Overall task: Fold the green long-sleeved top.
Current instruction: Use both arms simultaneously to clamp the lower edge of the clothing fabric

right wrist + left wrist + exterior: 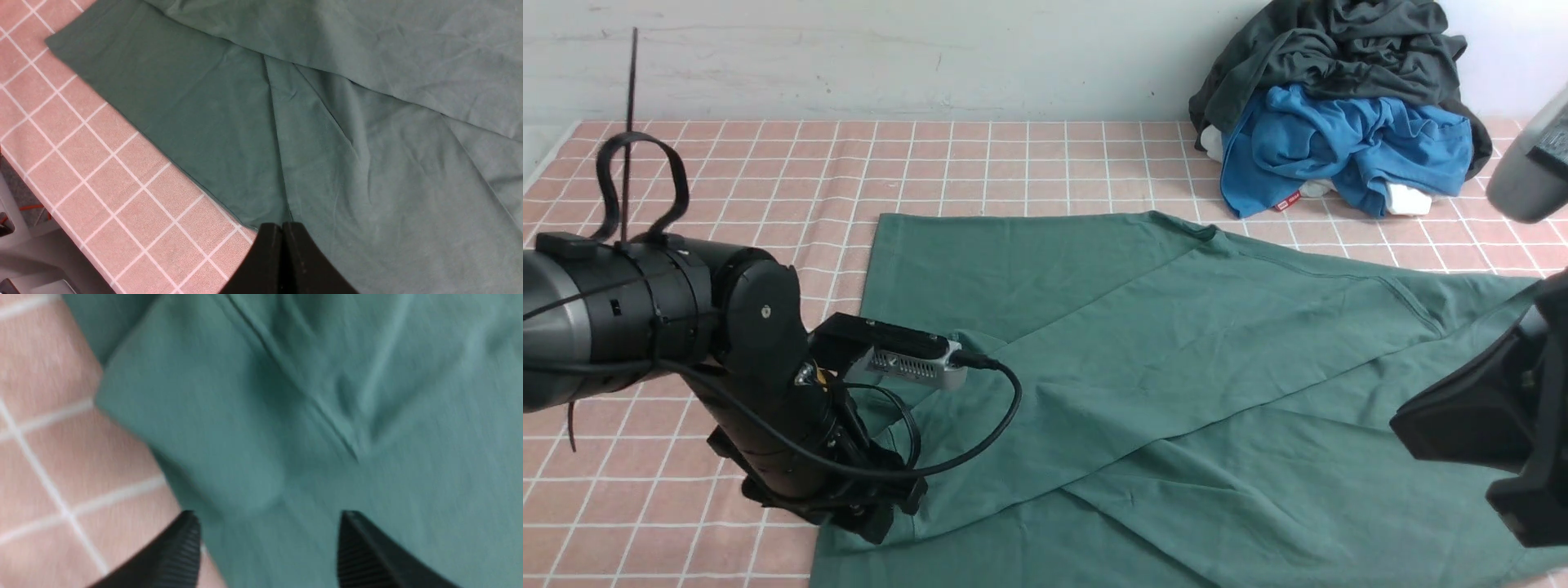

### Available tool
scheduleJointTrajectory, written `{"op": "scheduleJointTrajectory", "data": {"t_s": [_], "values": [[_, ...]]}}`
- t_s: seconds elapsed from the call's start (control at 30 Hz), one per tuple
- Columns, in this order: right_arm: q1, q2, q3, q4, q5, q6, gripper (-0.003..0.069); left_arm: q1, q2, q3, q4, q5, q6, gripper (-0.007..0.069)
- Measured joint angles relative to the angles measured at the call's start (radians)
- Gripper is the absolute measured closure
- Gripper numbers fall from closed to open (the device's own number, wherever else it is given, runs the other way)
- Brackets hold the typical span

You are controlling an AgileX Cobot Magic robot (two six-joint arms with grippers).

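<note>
The green long-sleeved top (1176, 351) lies spread flat over the pink checked tablecloth (768, 180), its sleeves folded slantwise across the body. My left gripper (269, 522) hangs open just above the top's near left edge, with only flat fabric under the gap. A sleeve cuff (192, 437) lies loose on the cloth right in front of its fingertips (188, 535). The left arm (768, 392) leans down at the lower left of the front view. My right gripper (282, 230) is shut, empty, over the top's edge (229, 204) near the table border. The chest logo is hidden.
A heap of clothes sits at the back right: a dark grey garment (1339, 57) over a bright blue one (1347, 147). The wall runs behind the table. In the right wrist view the table's edge (61, 241) drops off near the gripper.
</note>
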Motion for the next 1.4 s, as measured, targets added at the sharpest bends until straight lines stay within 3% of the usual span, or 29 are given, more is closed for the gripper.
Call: {"op": "scheduleJointTrajectory", "data": {"t_s": [0.17,0.27,0.5,0.67,1.07,1.4], "values": [[0.0,0.0,0.0,0.0,0.001,0.019,0.0673,-0.093,-0.1,0.009,0.015,0.157,0.102,0.0096],[0.0,0.0,0.0,0.001,0.001,0.02,0.0673,-0.232,-0.162,0.059,0.054,0.227,0.181,0.009],[0.0,0.0,0.0,0.003,0.001,0.013,0.0673,-0.417,-0.129,0.217,0.227,0.075,0.324,0.009],[0.0,0.0,0.0,0.003,0.001,0.011,0.0673,-0.423,-0.039,0.242,0.363,-0.076,0.305,0.009],[0.0,0.0,0.0,0.003,0.001,-0.008,0.0673,-0.427,0.003,0.181,0.412,-0.04,0.199,0.0093],[0.0,0.0,0.0,0.003,0.001,-0.011,0.0673,-0.427,0.03,0.143,0.463,-0.081,0.151,0.0202]]}}
